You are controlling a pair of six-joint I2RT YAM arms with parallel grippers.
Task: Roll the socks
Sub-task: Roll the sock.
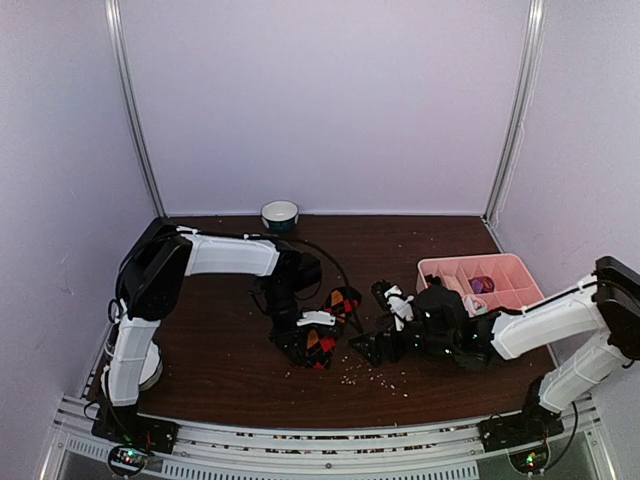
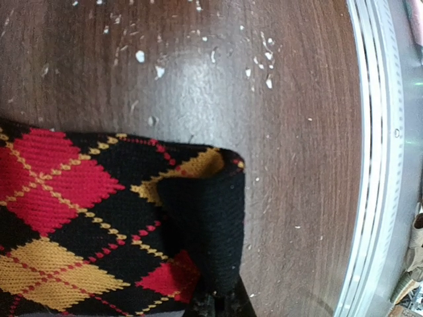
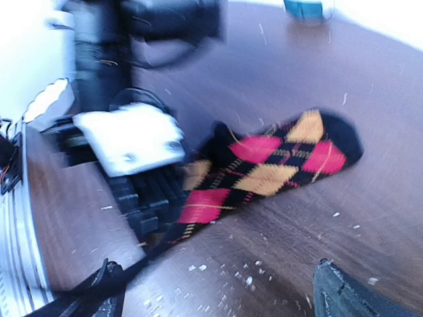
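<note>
From my station, nearest to me are pale crumbs (image 1: 378, 378) scattered over the dark wooden bench (image 1: 220, 360) in front of the two arms. Just beyond them, my right tool (image 3: 218, 294) hangs low over the bench with its fingers spread wide and nothing between them; it stands just right of the argyle sock (image 3: 264, 168) and apart from it. My left tool (image 1: 305, 342) is closed right down, and through its own wrist camera I see the black cuff end of that sock folded over and pinched at the fingers, so I read it as gripping the fabric. The sock lies flat on the bench near the middle, black with red, orange and yellow diamonds, its toe end pointing away from the left tool toward the far side. Farther right sits a pink divided tray (image 1: 520, 268), and in one of its middle compartments I can make out the purple-magenta sock (image 1: 482, 285), too small to tell how it lies. At the far edge, against the back wall, stands a small white bowl (image 1: 280, 214).
</note>
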